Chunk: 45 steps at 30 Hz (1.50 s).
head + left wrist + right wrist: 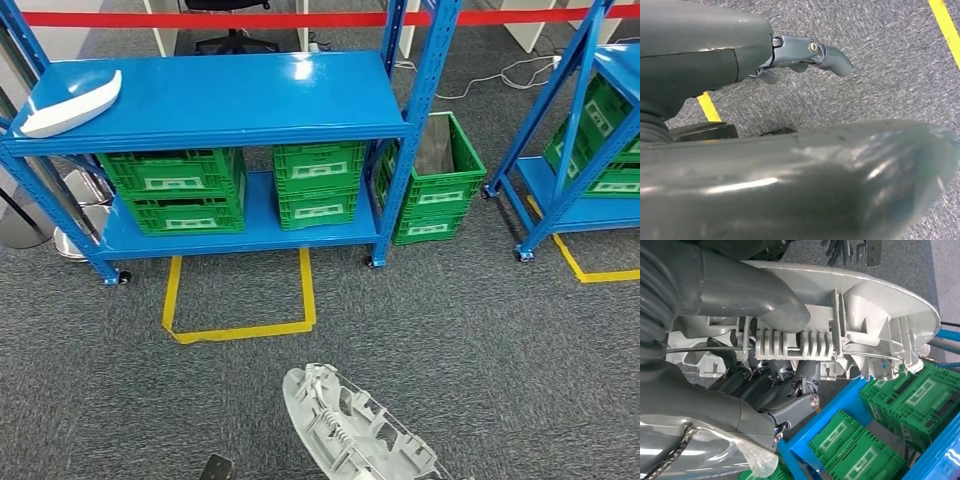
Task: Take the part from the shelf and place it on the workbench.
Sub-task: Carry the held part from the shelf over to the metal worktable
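My right hand (785, 400) grips a grey ribbed plastic part (866, 305), with the thumb pressed on its upper face and the darker fingers curled underneath. In the head view that part (355, 425) hangs low in front of me over the carpet, ribbed side up. A second, white curved part (72, 105) lies on the left end of the blue shelf's top board (226, 100). Over the grey carpet, my left hand (715, 55) holds nothing, its fingers (828, 54) apart from the thumb.
Green crates (181, 185) fill the lower shelf board and two more (438, 180) stand stacked on the floor beside it. A yellow tape outline (241, 325) marks the carpet before the shelf. A second blue shelf (581, 150) stands at the right. Red barrier tape (226, 18) runs behind.
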{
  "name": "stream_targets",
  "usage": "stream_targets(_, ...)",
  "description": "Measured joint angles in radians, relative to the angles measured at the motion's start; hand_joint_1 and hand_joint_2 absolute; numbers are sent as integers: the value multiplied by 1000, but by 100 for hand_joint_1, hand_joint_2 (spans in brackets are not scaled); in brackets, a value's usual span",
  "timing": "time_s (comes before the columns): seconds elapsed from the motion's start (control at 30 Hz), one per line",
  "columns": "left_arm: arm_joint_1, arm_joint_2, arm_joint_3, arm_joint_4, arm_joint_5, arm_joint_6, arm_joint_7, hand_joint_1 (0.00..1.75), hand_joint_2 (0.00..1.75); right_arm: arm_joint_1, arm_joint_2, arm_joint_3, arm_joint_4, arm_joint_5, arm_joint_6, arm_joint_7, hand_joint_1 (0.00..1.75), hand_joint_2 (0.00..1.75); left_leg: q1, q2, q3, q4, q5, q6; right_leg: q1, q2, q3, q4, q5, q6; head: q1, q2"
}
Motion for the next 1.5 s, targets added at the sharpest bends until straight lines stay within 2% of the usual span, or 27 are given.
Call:
stream_targets(0.07, 0, 0, 0, 0, 0, 0, 0, 0, 0, 0, 0, 2, 0, 0, -3, 4, 175, 175, -2, 0, -1, 1, 0, 4, -2, 0, 1, -4, 3, 10, 0, 0)
stream_targets(0.17, 0, 0, 1, 0, -1, 0, -1, 0, 0, -3, 0, 11, 0, -2, -14, 17, 175, 175, -5, 1, -1, 1, 0, 6, -6, 0, 3, -9, 4, 44, 0, 0)
stream_targets(0.2, 0, 0, 2, 0, -1, 0, -1, 0, 0, -3, 0, 15, 0, -2, -19, 21, 175, 175, -5, 1, -1, 2, 0, 7, -7, 0, 3, -9, 4, 52, 0, 0)
stream_targets(0.23, 0, 1, 2, 0, -2, 0, -1, 0, 0, -4, 0, 19, 0, -3, -23, 26, 175, 175, -6, 1, -1, 2, 0, 7, -8, 0, 3, -9, 4, 55, -1, 0)
stream_targets(0.57, 0, 1, 8, 0, -5, 0, -2, 0, 0, -22, -4, 52, 0, -10, -46, 43, 175, 175, -6, 0, -1, 3, 2, 7, -7, 0, -1, -5, 4, 56, -1, 0)
stream_targets(0.7, 0, 2, 10, 0, -12, 0, -2, 0, 0, -32, -3, 60, 3, -32, -49, 21, 175, 175, -8, 0, -1, 5, 1, 9, -9, 0, -1, -5, 5, 58, -1, 0)
stream_targets(0.8, 0, 2, 10, 0, -13, 0, -2, 0, 0, -40, -3, 65, 6, -40, -50, 7, 175, 175, -13, 0, -2, 6, 2, 16, -13, 0, 0, -7, 8, 65, -2, 0)
stream_targets(0.87, -1, 1, 11, 0, -13, 0, -2, 0, 0, -42, -3, 66, 7, -41, -50, 5, 175, 175, -9, 4, 3, -9, 11, 28, -15, -4, -5, -1, 1, 69, -1, 0)
stream_targets(0.93, -1, 0, 11, 0, -14, 0, -3, 0, 0, -43, -3, 66, 9, -39, -50, 8, 175, 175, -5, 8, 7, -24, 20, 40, -14, -12, -38, 64, -41, 69, 1, 0)
stream_targets(1.0, 0, 0, 11, 0, -14, -1, -3, 0, 0, -44, -3, 66, 11, -33, -49, 17, 175, 175, -7, 11, 4, -25, 23, 43, -12, -16, -99, 194, -106, 68, 2, 0)
stream_targets(1.03, 0, 0, 12, 0, -14, -2, -3, 0, 0, -44, -3, 66, 12, -31, -49, 22, 175, 175, -7, 12, 2, -25, 23, 43, -12, -16, -124, 248, -124, 68, 2, 0)
stream_targets(1.07, 0, 0, 12, 0, -15, -3, -3, 0, 0, -44, -3, 66, 14, -32, -48, 24, 175, 175, -8, 14, 2, -24, 22, 43, -12, -16, -134, 270, -124, 69, 2, 0)
stream_targets(1.1, 0, 0, 12, 0, -15, -3, -3, 0, 0, -44, -3, 66, 15, -35, -48, 22, 175, 175, -8, 14, 2, -23, 21, 41, -12, -18, -124, 253, -106, 68, 2, 0)
stream_targets(1.17, 0, -1, 13, 0, -15, -3, -3, 0, 0, -45, -3, 66, 20, -50, -48, 12, 175, 175, -7, 16, 4, -18, 17, 33, -12, -31, -58, 126, -44, 67, 2, 0)
stream_targets(1.23, 0, -1, 13, 0, -17, -3, -3, 0, 0, -51, 0, 66, 26, -64, -43, 1, 175, 175, -10, 19, 4, -10, 12, 20, -7, -45, -6, 24, -14, 58, 2, 0)
stream_targets(1.27, 1, 0, 13, 0, -18, -3, -3, 0, 0, -54, 3, 66, 29, -68, -39, -3, 175, 175, -12, 21, 3, -8, 10, 13, -4, -48, 2, 9, -15, 52, 1, 0)
stream_targets(1.33, 0, 0, 13, 0, -20, -3, -3, 0, 0, -57, 8, 66, 35, -73, -35, -9, 175, 175, -12, 27, 4, -8, 11, 2, -1, -37, 2, 10, -12, 39, 0, 0)
stream_targets(1.4, 0, 0, 13, 0, -21, -3, -3, 0, 0, -57, 13, 66, 41, -75, -35, -11, 175, 175, -8, 27, -2, 10, -8, -8, -2, -29, 3, 6, -7, 26, -1, 0)
stream_targets(1.43, 0, 1, 14, 0, -21, -3, -3, 0, 0, -57, 17, 66, 45, -76, -34, -12, 175, 175, -7, 24, -17, 47, -33, -13, -4, -26, 4, 4, -5, 21, -2, 0)
stream_targets(1.5, 0, 1, 14, 0, -21, -3, -3, 0, 0, -57, 24, 66, 52, -76, -32, -14, 175, 175, -6, 20, -73, 178, -102, -18, -3, -19, 3, 4, -5, 14, -4, 0)
